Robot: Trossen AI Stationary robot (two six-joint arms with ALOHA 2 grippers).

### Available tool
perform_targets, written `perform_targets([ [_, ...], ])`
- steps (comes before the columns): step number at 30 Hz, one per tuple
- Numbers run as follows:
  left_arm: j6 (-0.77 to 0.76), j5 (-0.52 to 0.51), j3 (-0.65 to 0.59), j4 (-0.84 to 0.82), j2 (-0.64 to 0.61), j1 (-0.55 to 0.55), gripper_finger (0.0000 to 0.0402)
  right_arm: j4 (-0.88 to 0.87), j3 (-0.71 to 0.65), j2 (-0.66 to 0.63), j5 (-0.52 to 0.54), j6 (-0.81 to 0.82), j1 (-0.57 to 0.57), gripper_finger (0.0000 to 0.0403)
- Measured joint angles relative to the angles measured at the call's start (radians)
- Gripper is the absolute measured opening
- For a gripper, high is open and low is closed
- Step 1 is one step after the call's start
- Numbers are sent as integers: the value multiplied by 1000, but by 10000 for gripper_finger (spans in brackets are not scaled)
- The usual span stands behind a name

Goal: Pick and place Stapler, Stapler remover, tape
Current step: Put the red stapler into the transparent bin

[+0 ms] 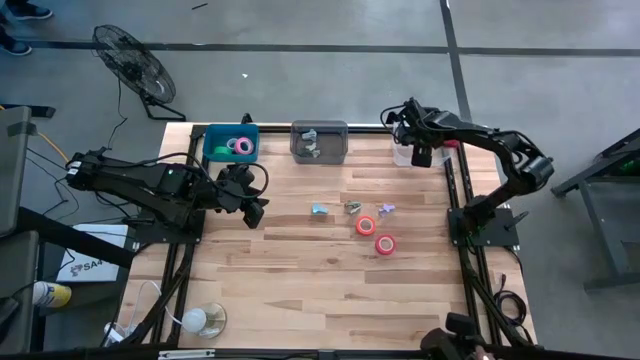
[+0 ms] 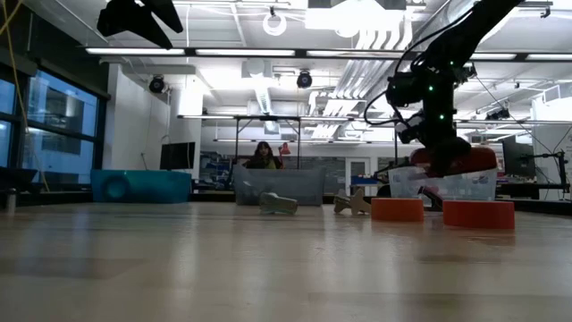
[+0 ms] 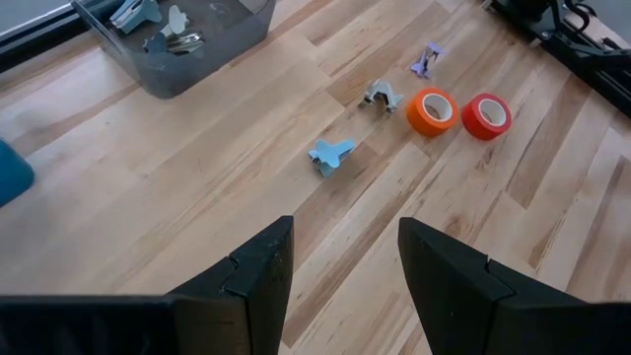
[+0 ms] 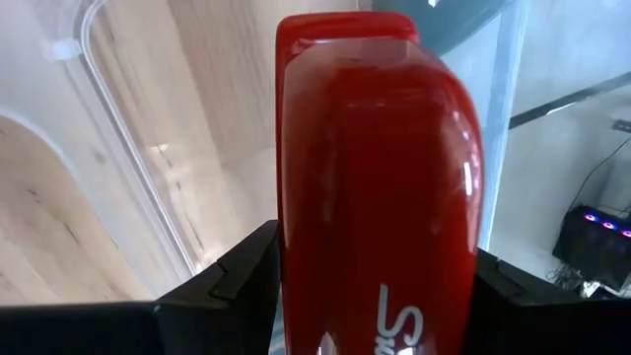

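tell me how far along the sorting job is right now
Partly done: tape rolls already sit in the teal bin and removers in the grey bin. In hand: the right claw holds the red stapler over the clear bin. Left: two tape rolls and three staple removers on the table; the left claw hangs open.

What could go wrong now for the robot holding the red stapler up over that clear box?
The stapler is long and the right gripper pinches only part of it, so it might tip or slip. It hangs above the clear bin at the table's corner; let go off-centre, it could hit the rim and bounce out.
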Motion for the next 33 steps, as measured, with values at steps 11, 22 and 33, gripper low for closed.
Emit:
perform_targets([
  [11, 0, 0, 0, 0, 0, 0, 182, 48, 0, 0, 0, -70, 52, 193],
  [22, 0, 0, 0, 0, 0, 0, 182, 78, 0, 0, -119, -103, 17, 193],
  [33, 0, 0, 0, 0, 0, 0, 182, 38, 0, 39, -246, -102, -9, 193],
])
